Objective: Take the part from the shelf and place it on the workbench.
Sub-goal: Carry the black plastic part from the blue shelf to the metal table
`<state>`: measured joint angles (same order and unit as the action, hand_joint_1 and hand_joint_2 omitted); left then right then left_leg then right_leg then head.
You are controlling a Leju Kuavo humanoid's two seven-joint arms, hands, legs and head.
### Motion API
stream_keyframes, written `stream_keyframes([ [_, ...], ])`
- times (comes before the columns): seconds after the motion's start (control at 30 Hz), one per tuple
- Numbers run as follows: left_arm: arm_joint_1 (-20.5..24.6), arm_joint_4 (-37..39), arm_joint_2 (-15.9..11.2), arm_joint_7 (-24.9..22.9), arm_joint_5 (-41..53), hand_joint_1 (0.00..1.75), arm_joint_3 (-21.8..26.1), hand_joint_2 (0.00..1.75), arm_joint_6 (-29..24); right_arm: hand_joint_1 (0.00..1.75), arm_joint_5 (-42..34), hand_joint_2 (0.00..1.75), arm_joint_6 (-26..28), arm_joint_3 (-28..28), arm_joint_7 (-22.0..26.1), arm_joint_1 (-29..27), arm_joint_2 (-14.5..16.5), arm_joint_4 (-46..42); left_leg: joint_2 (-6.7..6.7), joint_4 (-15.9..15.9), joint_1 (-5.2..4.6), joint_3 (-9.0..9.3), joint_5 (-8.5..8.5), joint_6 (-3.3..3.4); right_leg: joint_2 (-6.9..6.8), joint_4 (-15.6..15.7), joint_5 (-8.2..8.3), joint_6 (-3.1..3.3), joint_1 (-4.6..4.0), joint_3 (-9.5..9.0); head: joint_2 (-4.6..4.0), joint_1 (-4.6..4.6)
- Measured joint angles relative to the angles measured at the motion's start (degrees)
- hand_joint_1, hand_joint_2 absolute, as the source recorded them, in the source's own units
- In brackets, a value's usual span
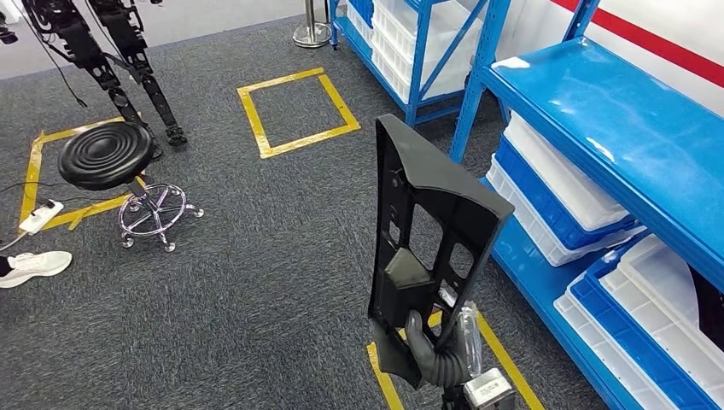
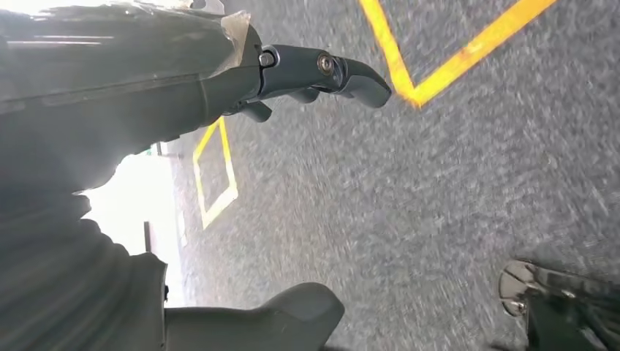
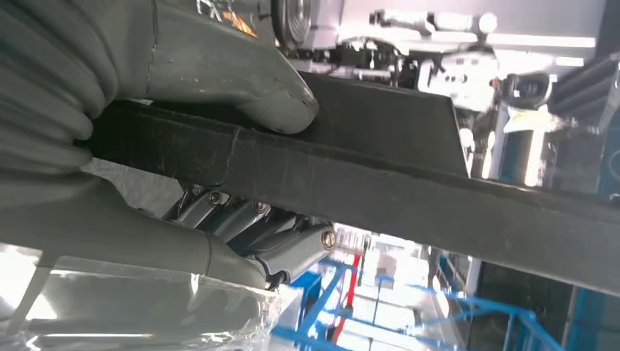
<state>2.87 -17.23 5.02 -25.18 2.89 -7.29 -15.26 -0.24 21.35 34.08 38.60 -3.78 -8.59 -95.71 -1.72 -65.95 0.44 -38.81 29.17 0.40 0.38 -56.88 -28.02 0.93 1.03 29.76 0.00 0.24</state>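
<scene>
1. The part (image 1: 431, 231) is a long, flat, black plastic panel with several rectangular cut-outs, a raised moulded block near its lower end, and a matte surface. It stands nearly upright, tilted slightly, above the grey carpet (image 1: 256, 282) and just left of the blue shelf (image 1: 615, 128).
2. The right hand (image 1: 440, 350) grips the part at its lower end. In the right wrist view the thumb (image 3: 241, 80) presses one face of the panel edge (image 3: 409, 197) and the fingers (image 3: 256, 234) wrap the opposite face.
3. The left hand (image 2: 307, 73) hangs over the carpet. Its fingers are extended and apart, and it holds nothing.
4. Count: one part; two blue shelf units, the near one at right and a second one (image 1: 410, 51) farther back; at least three white bins with blue bases on the near unit's lower levels, one being (image 1: 555, 196); one black round stool (image 1: 107, 155) on a chrome wheeled base; one full yellow tape square (image 1: 294, 111) on the floor.
5. Edges: the near shelf's front edge runs diagonally close to the part's right side. A yellow tape line (image 1: 504, 359) lies under the hand.
6. Open room: wide carpet lies left of the part, between it and the stool. A white shoe (image 1: 34, 266) sits at the far left edge.
</scene>
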Motion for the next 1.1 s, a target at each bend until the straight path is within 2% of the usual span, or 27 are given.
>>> stream_keyframes([
  [0.03, 0.00, 0.01, 0.22, 0.01, -0.05, 0.00, -0.01, 1.75, -0.22, 1.75, 0.48, 1.75, -0.53, -0.03, -0.12, -0.02, 0.12, -0.01, 0.76, -3.87, 0.23, -1.92, 1.82, -0.32, -0.76, -0.01, -0.06, 0.21, -0.17, -0.01, 0.00, -0.13],
  [0.07, -0.07, 0.02, 0.43, 0.03, -0.07, 0.00, -0.03, 1.75, -0.42, 1.75, 1.23, 1.75, -1.23, -0.14, -0.27, -0.12, 0.36, -0.08, 1.07, -6.86, 0.48, -3.43, 2.83, -0.60, -1.46, -0.02, -0.12, 0.28, -0.30, 0.00, 0.00, -0.11],
  [0.1, -0.17, 0.01, 0.62, 0.03, -0.04, 0.00, -0.07, 1.75, -0.48, 1.75, 2.19, 1.75, -2.07, -0.37, -0.50, -0.26, 0.78, -0.27, 1.29, -8.07, 0.71, -4.07, 2.83, -0.84, -2.13, -0.03, -0.21, 0.28, -0.37, -0.01, 0.00, -0.14],
  [0.13, -0.24, 0.01, 0.73, 0.03, -0.03, 0.00, -0.11, 1.75, -0.31, 1.75, 3.23, 1.75, -3.00, -0.69, -0.87, -0.42, 1.37, -0.61, 1.62, -6.87, 0.92, -3.46, 1.72, -1.02, -2.75, -0.04, -0.31, 0.24, -0.38, -0.06, 0.00, -0.16],
  [0.17, -0.21, 0.00, 0.79, 0.02, -0.04, 0.00, -0.16, 1.75, -0.01, 1.75, 4.22, 1.75, -3.88, -1.11, -1.36, -0.55, 2.07, -1.05, 2.23, -3.64, 1.08, -1.74, -0.07, -1.13, -3.33, -0.05, -0.45, 0.12, -0.37, -0.18, 0.00, -0.16],
  [0.2, -0.04, 0.00, 0.81, 0.02, -0.11, 0.00, -0.19, 1.75, 0.33, 1.75, 5.04, 1.75, -4.63, -1.58, -1.87, -0.62, 2.79, -1.54, 3.41, 0.57, 1.15, 0.50, -1.74, -1.11, -3.88, -0.06, -0.63, -0.10, -0.44, -0.36, 0.00, -0.21],
  [0.27, 0.56, 0.02, 0.82, 0.02, -0.34, 0.00, -0.21, 1.75, 1.09, 1.75, 6.04, 1.75, -5.55, -2.53, -2.62, -0.61, 3.97, -2.43, 5.01, 6.35, 0.92, 3.66, -3.63, -0.63, -4.88, -0.07, -1.03, -0.74, -0.82, -0.64, 0.00, -0.13],
  [0.3, 0.85, 0.07, 0.81, 0.03, -0.42, 0.00, -0.22, 1.75, 1.58, 1.75, 6.36, 1.75, -5.79, -2.96, -2.79, -0.57, 4.40, -2.76, 5.21, 7.27, 0.66, 4.12, -3.72, -0.23, -5.33, -0.04, -1.19, -1.08, -0.99, -0.75, 0.00, -0.06],
  [0.37, 1.21, 0.34, 0.69, 0.05, -0.46, 0.00, -0.23, 1.75, 2.56, 1.75, 6.87, 1.75, -6.17, -3.52, -2.63, -0.54, 5.00, -3.13, 4.02, 7.44, 0.29, 4.09, -3.87, 0.63, -6.25, 0.07, -1.38, -1.72, -1.11, -0.91, 0.00, 0.04],
  [0.4, 1.25, 0.55, 0.62, 0.07, -0.45, 0.00, -0.24, 1.75, 2.87, 1.75, 7.01, 1.75, -6.33, -3.70, -2.28, -0.55, 5.18, -3.17, 3.46, 7.75, 0.25, 4.21, -4.04, 1.07, -6.04, -0.25, -1.67, -1.99, -1.04, -0.87, 0.00, 0.04],
  [0.47, 1.26, 0.98, 0.40, 0.05, -0.71, 0.00, -0.23, 1.75, 2.72, 1.75, 6.81, 1.75, -6.68, -3.88, -0.85, -0.67, 5.22, -3.07, 2.48, 8.34, 0.48, 4.49, -4.48, 1.96, -3.88, -3.67, -3.71, -1.93, -0.91, 0.58, 0.00, 0.23],
  [0.5, 1.24, 1.15, 0.28, 0.05, -1.06, 0.00, -0.18, 1.75, 2.43, 1.75, 6.47, 1.75, -6.82, -3.92, -0.13, -0.76, 5.14, -2.86, 1.98, 8.43, 0.49, 4.47, -4.56, 2.23, -2.38, -7.25, -5.41, -1.62, -0.62, 2.25, 0.00, 0.40],
  [0.53, 1.22, 1.34, 0.13, 0.05, -1.41, 0.00, -0.11, 1.75, 2.04, 1.75, 6.05, 1.75, -6.95, -3.90, 0.45, -0.83, 5.06, -2.54, 1.35, 8.43, 0.49, 4.39, -4.60, 2.42, -1.43, -11.38, -7.17, -1.36, -0.50, 4.31, 0.00, 0.57],
  [0.57, 1.14, 1.49, -0.04, 0.07, -1.64, 0.00, -0.05, 1.75, 1.67, 1.75, 5.63, 1.75, -7.12, -3.78, 0.74, -0.85, 4.98, -2.10, 0.62, 8.42, 0.43, 4.31, -4.59, 2.48, -0.99, -14.99, -8.41, -1.34, -0.38, 6.19, 0.00, 0.67],
  [0.6, 1.02, 1.60, -0.25, 0.07, -1.72, 0.00, -0.01, 1.75, 1.23, 1.75, 5.25, 1.75, -7.36, -3.58, 0.86, -0.77, 4.95, -1.64, -0.13, 8.40, 0.40, 4.26, -4.60, 2.49, -0.82, -16.95, -8.80, -1.59, -0.30, 7.31, 0.00, 0.68],
  [0.63, 0.90, 1.70, -0.51, 0.07, -1.74, 0.00, 0.01, 1.75, 0.81, 1.75, 4.92, 1.75, -7.63, -3.28, 0.88, -0.57, 4.95, -1.24, -0.89, 8.38, 0.38, 4.26, -4.62, 2.46, -0.72, -16.59, -8.18, -2.05, -0.26, 7.31, 0.00, 0.68],
  [0.67, 0.81, 1.80, -0.81, 0.07, -2.03, 0.00, 0.08, 1.75, 0.38, 1.75, 4.64, 1.75, -7.95, -2.90, 0.88, -0.27, 4.97, -0.90, -1.66, 8.35, 0.38, 4.30, -4.65, 2.37, -0.47, -14.05, -6.75, -2.60, -0.17, 6.21, 0.00, 0.68],
  [0.7, 0.78, 1.91, -1.12, 0.07, -2.64, 0.00, 0.31, 1.75, -0.04, 1.75, 4.41, 1.75, -8.29, -2.51, 0.85, 0.11, 5.02, -0.66, -2.43, 8.31, 0.38, 4.33, -4.69, 2.23, 0.39, -9.91, -4.88, -3.15, 0.04, 4.30, 0.00, 0.68],
  [0.73, 0.81, 2.03, -1.44, 0.07, -3.44, 0.00, 0.69, 1.75, -0.40, 1.75, 4.23, 1.75, -8.60, -2.11, 0.77, 0.45, 5.10, -0.44, -3.17, 8.14, 0.25, 4.29, -4.69, 1.97, 1.58, -5.87, -3.23, -3.43, 0.21, 2.52, 0.00, 0.71],
  [0.77, 0.82, 2.15, -1.71, 0.07, -4.31, 0.00, 1.19, 1.75, -0.72, 1.75, 4.13, 1.75, -8.86, -1.71, 0.66, 0.73, 5.23, -0.25, -3.81, 8.04, 0.13, 4.22, -4.69, 1.66, 2.47, -2.84, -2.05, -3.36, 0.37, 1.21, 0.00, 0.70],
  [0.8, 0.80, 2.24, -1.92, 0.07, -4.96, 0.00, 1.75, 1.75, -0.97, 1.75, 4.08, 1.75, -9.14, -1.32, 0.50, 0.95, 5.39, -0.05, -4.35, 8.00, 0.05, 4.10, -4.68, 1.30, 3.10, -1.14, -1.45, -3.00, 0.35, 0.51, 0.00, 0.66],
  [0.87, 0.52, 2.47, -2.14, 0.07, -5.66, 0.00, 2.59, 1.75, -1.38, 1.75, 4.09, 1.75, -9.62, -0.62, 0.19, 1.39, 5.74, 0.32, -5.22, 8.09, 0.17, 3.84, -4.81, 0.49, 2.41, -0.78, -1.16, -1.80, 0.08, 0.17, 0.00, 0.57],
  [0.9, 0.34, 2.59, -2.21, 0.07, -5.79, 0.00, 2.89, 1.75, -1.51, 1.75, 4.13, 1.75, -9.83, -0.35, 0.06, 1.71, 5.91, 0.46, -5.04, 7.91, 0.32, 3.66, -4.72, 0.18, 1.93, -0.68, -0.99, -1.28, 0.10, -0.02, 0.00, 0.53],
  [0.97, 0.14, 2.75, -2.26, -0.01, -5.93, 0.00, 3.25, 1.75, -1.63, 1.75, 4.16, 1.75, -10.05, 0.03, -0.08, 2.26, 6.22, 0.64, -2.59, 4.98, 0.40, 2.18, -2.91, -0.27, 0.77, -0.41, -0.68, -0.35, 0.31, -0.30, 0.00, 0.28],
  [1.03, 0.20, 2.79, -2.21, -0.07, -5.95, 0.00, 3.45, 1.75, -1.64, 1.75, 4.17, 1.75, -10.08, 0.22, -0.16, 2.45, 6.40, 0.86, 0.38, -2.07, 0.44, -1.28, 0.82, -0.58, -0.56, -0.36, -0.75, 0.16, 0.02, -0.35, 0.00, 0.02],
  [1.07, 0.21, 2.80, -2.21, -0.06, -5.96, 0.00, 3.59, 1.75, -1.64, 1.75, 4.18, 1.75, -10.11, 0.28, -0.18, 2.46, 6.43, 1.01, 0.94, -5.80, 0.52, -3.18, 2.26, -0.73, -1.29, -0.37, -0.84, 0.27, -0.18, -0.36, 0.00, -0.01],
  [1.1, 0.17, 2.83, -2.21, -0.03, -5.96, 0.00, 3.75, 1.75, -1.64, 1.75, 4.18, 1.75, -10.13, 0.33, -0.20, 2.49, 6.44, 1.17, 1.20, -8.21, 0.60, -4.46, 2.83, -0.83, -2.01, -0.37, -0.94, 0.38, -0.34, -0.39, 0.00, 0.00],
])
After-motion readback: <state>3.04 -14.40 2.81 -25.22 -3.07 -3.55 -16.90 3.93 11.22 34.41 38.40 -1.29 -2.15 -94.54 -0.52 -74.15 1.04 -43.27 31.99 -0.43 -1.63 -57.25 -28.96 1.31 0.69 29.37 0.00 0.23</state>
